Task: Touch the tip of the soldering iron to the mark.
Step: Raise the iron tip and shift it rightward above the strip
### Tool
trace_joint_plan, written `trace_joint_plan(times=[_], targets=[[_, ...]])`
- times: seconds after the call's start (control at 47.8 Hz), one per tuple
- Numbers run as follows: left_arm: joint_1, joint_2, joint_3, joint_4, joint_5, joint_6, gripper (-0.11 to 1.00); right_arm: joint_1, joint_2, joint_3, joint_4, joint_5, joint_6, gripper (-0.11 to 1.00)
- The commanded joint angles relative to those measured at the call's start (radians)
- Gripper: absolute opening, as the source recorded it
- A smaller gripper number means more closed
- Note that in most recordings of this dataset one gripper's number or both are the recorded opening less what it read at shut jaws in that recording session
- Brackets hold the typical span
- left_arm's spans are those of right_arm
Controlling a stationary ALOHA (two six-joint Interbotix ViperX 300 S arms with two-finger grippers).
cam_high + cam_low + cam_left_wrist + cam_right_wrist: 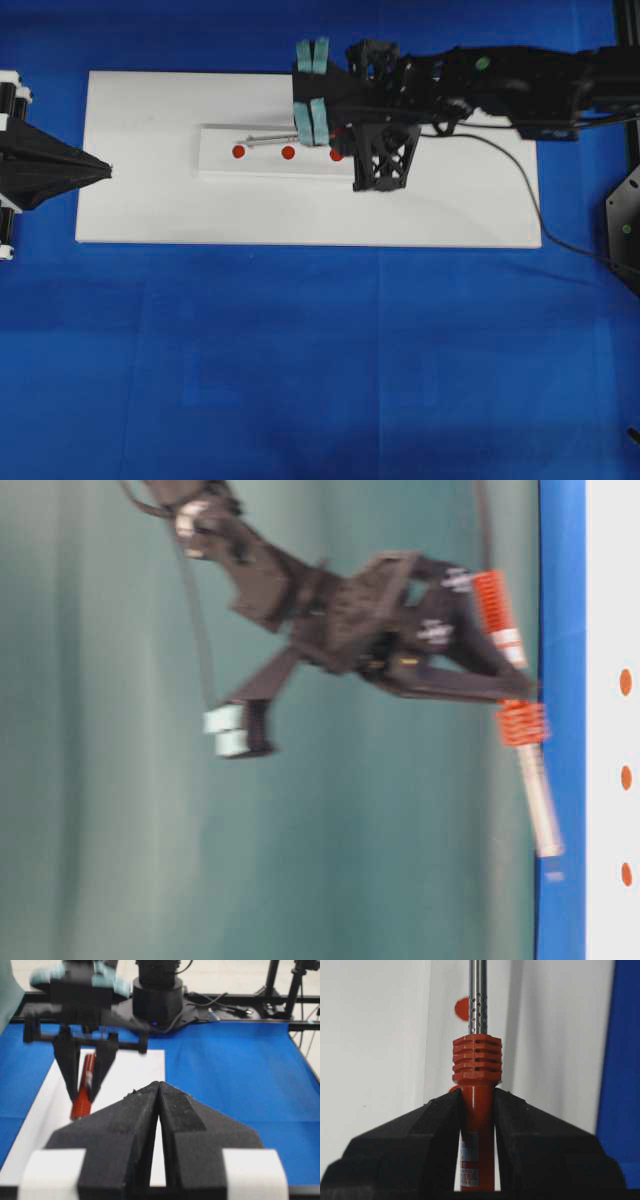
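Right gripper (477, 1110) is clamping the red-orange handle of the slim soldering iron (477, 1067), thin silver shaft pointing forward over the white strip (270, 165), aiming for the small red end dot (238, 151); tip not touching yet. Left gripper (158, 1110) is idling, jaws together, holding nothing

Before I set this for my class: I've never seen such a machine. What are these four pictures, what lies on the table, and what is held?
Two robot arms share a blue table. One picture looks down from above, one from table level, and one from each wrist. On the table lies a white board with a strip of three red dots. The right gripper has its fingers shut on a soldering iron, with its metal shaft pointing along the dots. The left gripper, shut and empty, waits at the board's edge.
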Motion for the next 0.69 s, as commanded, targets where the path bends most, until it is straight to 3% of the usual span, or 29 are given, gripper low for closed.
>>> trace_joint_plan(times=[0.0,0.251,0.669], targets=[[-0.002,0.003,-0.012,0.002,-0.006,-0.002,0.00,-0.002,-0.064,-0.044,-0.011,0.028,-0.002,0.06],[-0.002,0.003,-0.012,0.002,-0.006,-0.002,0.00,-0.002,-0.114,-0.086,-0.052,0.075,0.002,0.06],[-0.002,0.003,-0.012,0.002,-0.006,-0.002,0.00,-0.006,-0.130,-0.054,-0.052,0.087,0.005,0.06]])
